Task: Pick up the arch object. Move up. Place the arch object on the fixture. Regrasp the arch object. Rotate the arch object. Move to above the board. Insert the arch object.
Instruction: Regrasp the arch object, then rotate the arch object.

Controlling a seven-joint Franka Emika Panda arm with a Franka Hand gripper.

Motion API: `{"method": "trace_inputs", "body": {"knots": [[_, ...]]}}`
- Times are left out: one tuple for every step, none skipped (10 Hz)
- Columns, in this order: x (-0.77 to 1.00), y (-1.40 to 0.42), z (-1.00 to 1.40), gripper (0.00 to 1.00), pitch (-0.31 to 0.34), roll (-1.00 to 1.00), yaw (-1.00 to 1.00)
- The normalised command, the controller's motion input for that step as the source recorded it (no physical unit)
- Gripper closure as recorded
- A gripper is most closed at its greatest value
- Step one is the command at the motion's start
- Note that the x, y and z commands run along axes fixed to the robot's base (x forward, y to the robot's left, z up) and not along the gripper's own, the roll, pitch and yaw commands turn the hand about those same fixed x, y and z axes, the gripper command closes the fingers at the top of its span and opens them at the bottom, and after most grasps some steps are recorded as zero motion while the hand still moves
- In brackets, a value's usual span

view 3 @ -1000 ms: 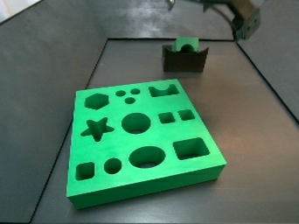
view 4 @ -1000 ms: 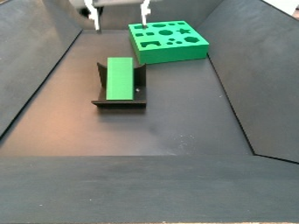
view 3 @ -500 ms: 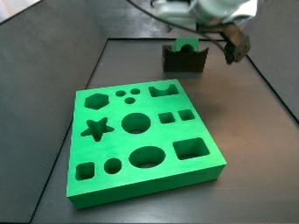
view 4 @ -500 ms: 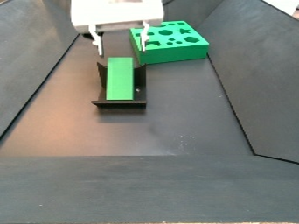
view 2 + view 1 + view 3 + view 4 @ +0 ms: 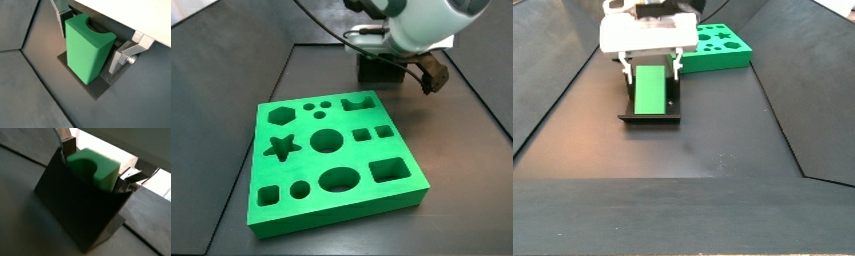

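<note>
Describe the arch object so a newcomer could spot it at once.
Start at the board, the big green slab full of shaped holes. Beside it stands the dark fixture, under the gripper. The arch object is the plain green block resting in it, far smaller than the slab, with one curved notch.

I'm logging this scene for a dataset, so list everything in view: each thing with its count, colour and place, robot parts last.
arch object: one, green, lying in the fixture, between the hand's fingers.
fixture: one, dark, on the floor near the board.
board: one, bright green, with shaped holes, flat on the floor.
floor: one, dark grey, with sloping walls around it.
hand: one, low over the fixture, silver fingers on either side of the arch object; whether they touch it cannot be told.
arm: one, white, above the fixture.
</note>
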Motion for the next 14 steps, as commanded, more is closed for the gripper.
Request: {"method": "trace_inputs", "body": {"knots": [[0.03, -0.01, -0.19, 0.0, 0.013, 0.05, 0.0], [0.01, -0.02, -0.17, 0.0, 0.006, 0.05, 0.01], [0.01, -0.02, -0.17, 0.0, 0.007, 0.05, 0.01], [0.01, -0.02, -0.17, 0.0, 0.007, 0.05, 0.01], [0.01, -0.02, -0.17, 0.0, 0.007, 0.05, 0.01], [0.0, 0.0, 0.0, 1.0, 0.0, 0.0, 0.0], [-0.86, 0.12, 1.0, 1.0, 0.0, 0.0, 0.0], [-0.85, 0.12, 1.0, 1.0, -0.026, -0.03, 0.0], [-0.86, 0.11, 1.0, 1.0, -0.049, -0.08, 0.02], [-0.86, 0.1, 1.0, 1.0, -0.059, -0.1, 0.02], [-0.87, 0.1, 1.0, 1.0, -0.079, -0.1, 0.01], [-0.88, 0.09, 1.0, 1.0, -0.099, -0.12, 0.0], [-0.89, 0.09, 1.0, 1.0, -0.113, -0.13, -0.02], [-0.91, 0.09, 1.0, 1.0, -0.121, -0.13, -0.04]]}}
